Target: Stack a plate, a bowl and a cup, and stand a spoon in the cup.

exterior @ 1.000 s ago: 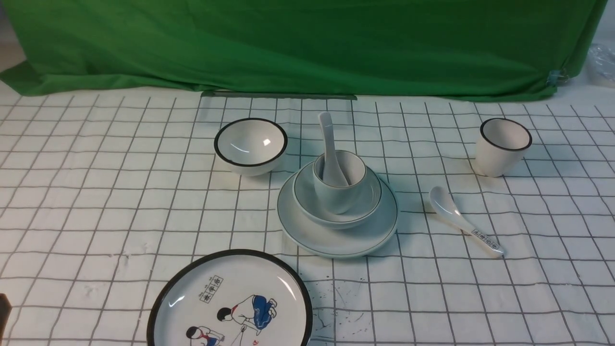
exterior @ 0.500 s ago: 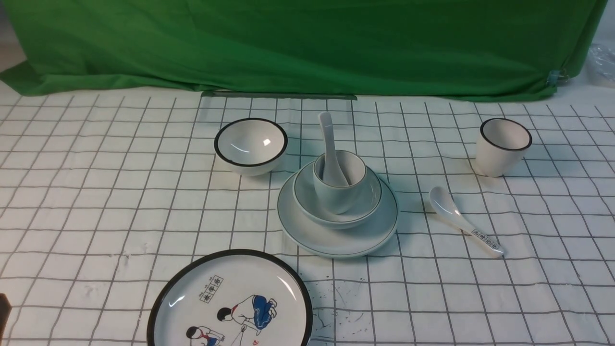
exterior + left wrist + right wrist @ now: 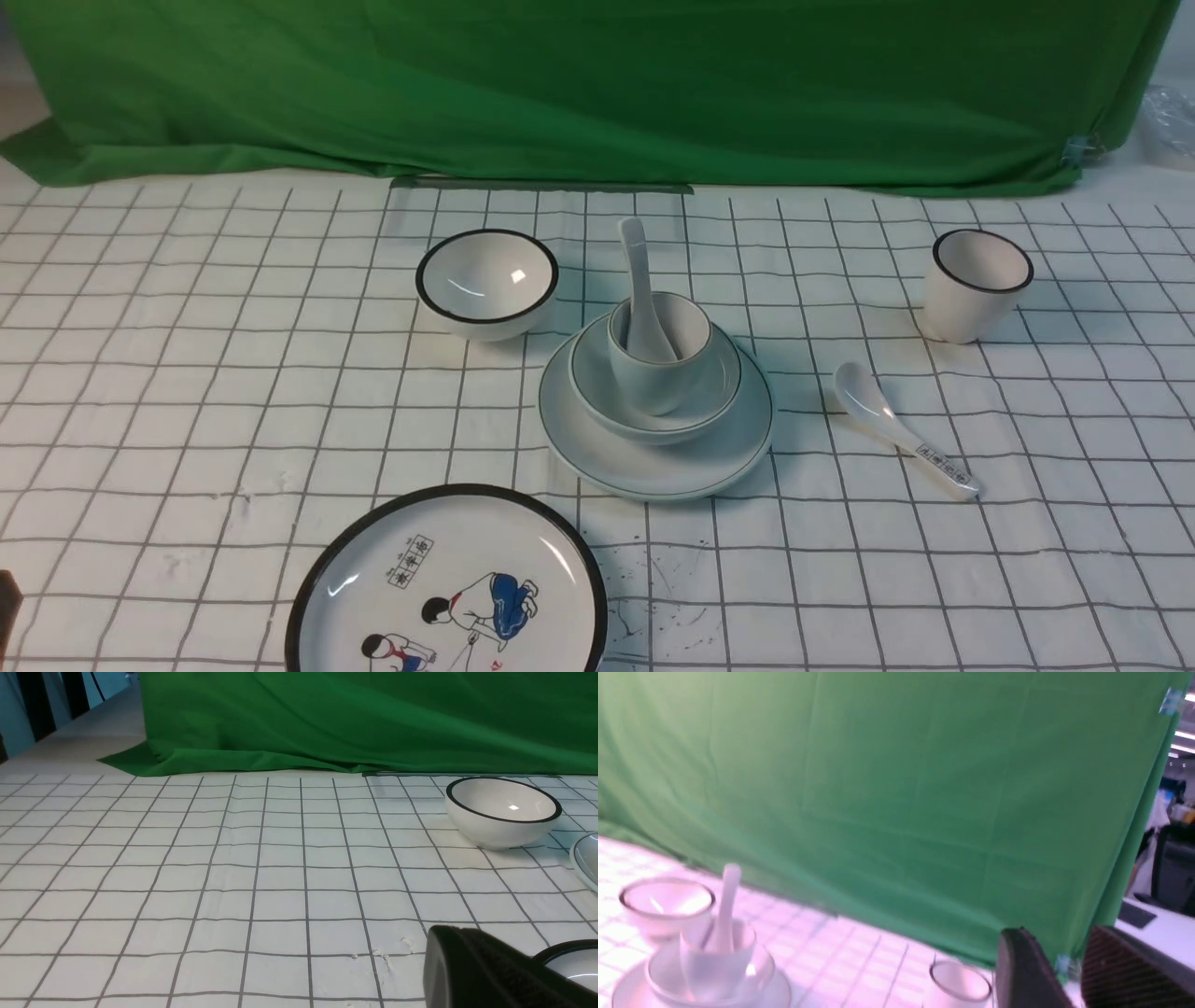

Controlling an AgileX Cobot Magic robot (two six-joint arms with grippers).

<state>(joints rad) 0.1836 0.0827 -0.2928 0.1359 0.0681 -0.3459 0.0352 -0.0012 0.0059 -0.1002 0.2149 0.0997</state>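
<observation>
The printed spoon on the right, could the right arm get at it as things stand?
Probably yes. The printed spoon lies alone on the cloth, apart from the stacked plate and the black-rimmed cup, with nothing over it.

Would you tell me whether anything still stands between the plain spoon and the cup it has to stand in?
Nothing visible does: the spoon already stands in the cup, which sits in the bowl on the plate. No fingers are near the stack.

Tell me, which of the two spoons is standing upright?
The plain white spoon, standing in the cup atop the stack. The other spoon, with printed characters on its handle, lies flat on the cloth.
</observation>
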